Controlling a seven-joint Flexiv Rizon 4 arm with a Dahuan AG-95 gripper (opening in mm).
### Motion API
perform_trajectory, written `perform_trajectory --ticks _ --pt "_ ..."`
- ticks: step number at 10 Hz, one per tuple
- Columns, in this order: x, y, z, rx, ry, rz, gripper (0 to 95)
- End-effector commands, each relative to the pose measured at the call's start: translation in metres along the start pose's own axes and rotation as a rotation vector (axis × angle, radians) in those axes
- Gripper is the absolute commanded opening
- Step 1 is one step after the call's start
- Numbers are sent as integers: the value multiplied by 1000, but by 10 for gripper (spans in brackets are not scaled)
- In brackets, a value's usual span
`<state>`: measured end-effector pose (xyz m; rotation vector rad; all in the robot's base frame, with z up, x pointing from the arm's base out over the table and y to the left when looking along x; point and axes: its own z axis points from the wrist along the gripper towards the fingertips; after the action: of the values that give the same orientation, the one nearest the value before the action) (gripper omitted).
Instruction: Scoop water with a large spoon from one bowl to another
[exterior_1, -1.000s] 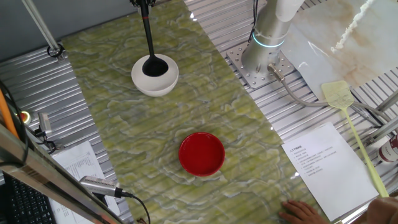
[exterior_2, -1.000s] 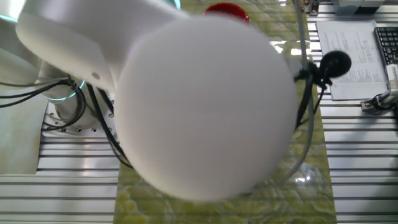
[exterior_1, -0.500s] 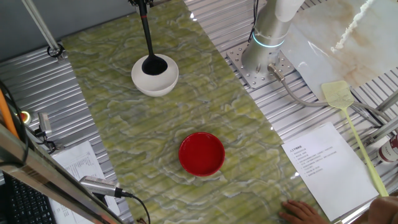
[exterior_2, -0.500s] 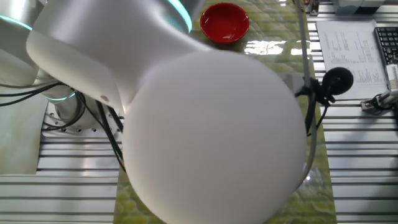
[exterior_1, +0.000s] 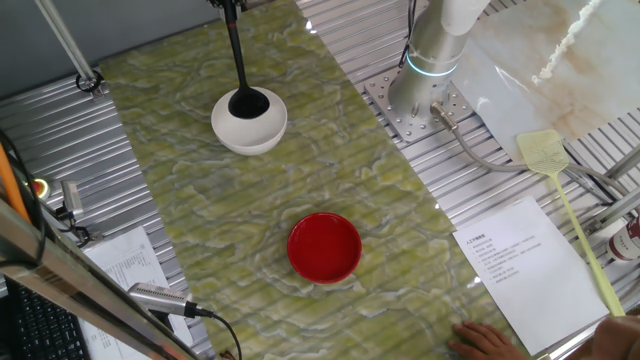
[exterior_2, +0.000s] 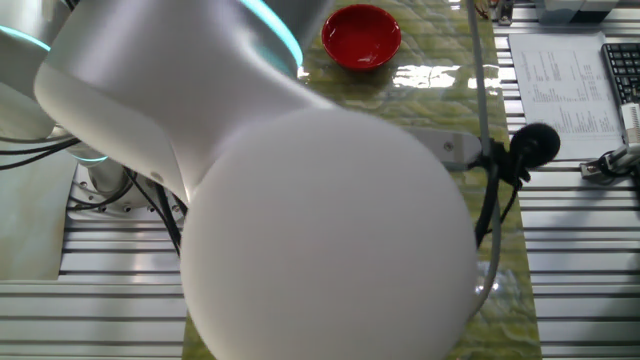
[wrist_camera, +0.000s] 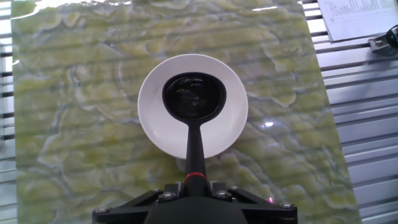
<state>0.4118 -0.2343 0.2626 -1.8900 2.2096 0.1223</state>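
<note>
The long, stiff black ladle (wrist_camera: 194, 99) looks light but top-heavy when filled, so it is best gripped high on its thin handle; the gripper (wrist_camera: 193, 186) appears clamped there, though its fingers are hidden. Its deep scoop sits inside the round white bowl (wrist_camera: 154, 121), glistening, probably wet. The glossy red bowl (exterior_1: 324, 246) stands well apart, its contents indiscernible.

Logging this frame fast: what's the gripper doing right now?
Gripper: shut on the ladle handle, scoop sitting in the white bowl.
</note>
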Motion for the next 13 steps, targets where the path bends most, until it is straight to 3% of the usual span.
perform_trajectory --ticks 1,13 --pt "0 1 0 3 1 9 0" --pt "1 1 -2 2 4 0 0"
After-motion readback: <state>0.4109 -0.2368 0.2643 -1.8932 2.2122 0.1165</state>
